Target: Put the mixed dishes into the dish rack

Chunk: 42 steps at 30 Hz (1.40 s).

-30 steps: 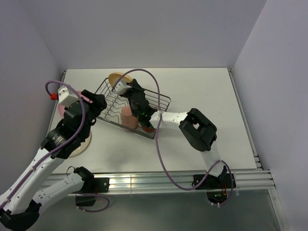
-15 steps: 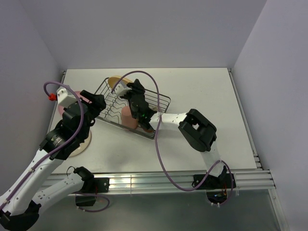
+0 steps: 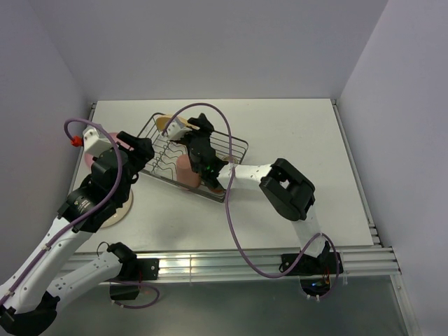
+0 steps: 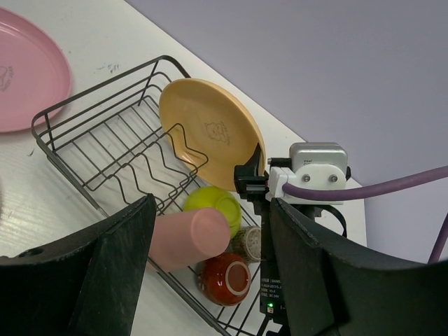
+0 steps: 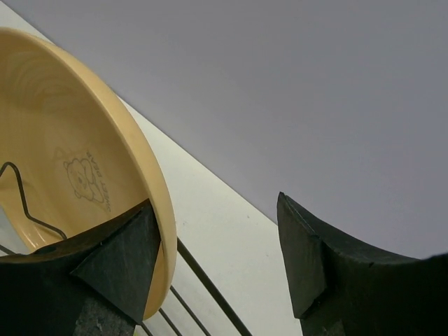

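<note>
The tan-orange plate (image 4: 210, 133) stands on edge at the far end of the dish rack (image 4: 70, 105), leaning on a wavy divider. My right gripper (image 5: 215, 210) is open at the plate's (image 5: 63, 161) rim, one finger beside it and the other well clear. In the rack lie the lime-green bowl (image 4: 213, 206), salmon-pink tumbler (image 4: 185, 238), red mug (image 4: 227, 278) and grey-beige cup (image 4: 250, 241). My left gripper (image 4: 211, 231) hovers open and empty over the rack's near-left side (image 3: 143, 150). The pink plate (image 4: 28, 77) lies on the table left of the rack.
A pale cream plate (image 3: 120, 210) lies on the table under my left arm, near the front left. The right arm's purple cable (image 3: 227, 140) loops over the rack (image 3: 234, 150). Grey-lilac walls close in the table at the back and on both sides.
My right gripper has opened and let go of the tan-orange plate, which now rests in the rack. The left arm has hardly moved.
</note>
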Tool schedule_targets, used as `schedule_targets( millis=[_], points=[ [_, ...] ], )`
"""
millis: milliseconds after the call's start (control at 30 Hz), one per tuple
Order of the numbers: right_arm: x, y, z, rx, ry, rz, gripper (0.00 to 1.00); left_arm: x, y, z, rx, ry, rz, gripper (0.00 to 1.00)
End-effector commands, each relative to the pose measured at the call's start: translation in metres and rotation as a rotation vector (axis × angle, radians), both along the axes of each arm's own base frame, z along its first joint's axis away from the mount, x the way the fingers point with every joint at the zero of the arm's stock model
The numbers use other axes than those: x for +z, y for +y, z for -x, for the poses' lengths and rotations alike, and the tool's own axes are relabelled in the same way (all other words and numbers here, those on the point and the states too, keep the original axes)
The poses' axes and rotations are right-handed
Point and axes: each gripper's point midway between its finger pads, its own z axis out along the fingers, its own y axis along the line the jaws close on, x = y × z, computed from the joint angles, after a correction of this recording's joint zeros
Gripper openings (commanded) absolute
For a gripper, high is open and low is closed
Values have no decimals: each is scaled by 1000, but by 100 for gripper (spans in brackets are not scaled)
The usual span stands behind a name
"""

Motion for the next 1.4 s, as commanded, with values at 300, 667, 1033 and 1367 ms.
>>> schedule_targets(
  millis=[300, 667, 1033, 1367],
  points=[
    [12, 6, 4, 49, 36, -99, 81, 1, -4, -1, -14, 1, 15, 72],
    [8, 7, 5, 104, 151, -146, 83, 0, -4, -1, -13, 6, 16, 72],
    [38, -7, 20, 167, 175, -254, 85, -3, -4, -6, 6, 33, -5, 75],
    [75, -32, 57, 261, 261, -406, 85, -11, 23, -43, 115, 178, -142, 78]
  ],
)
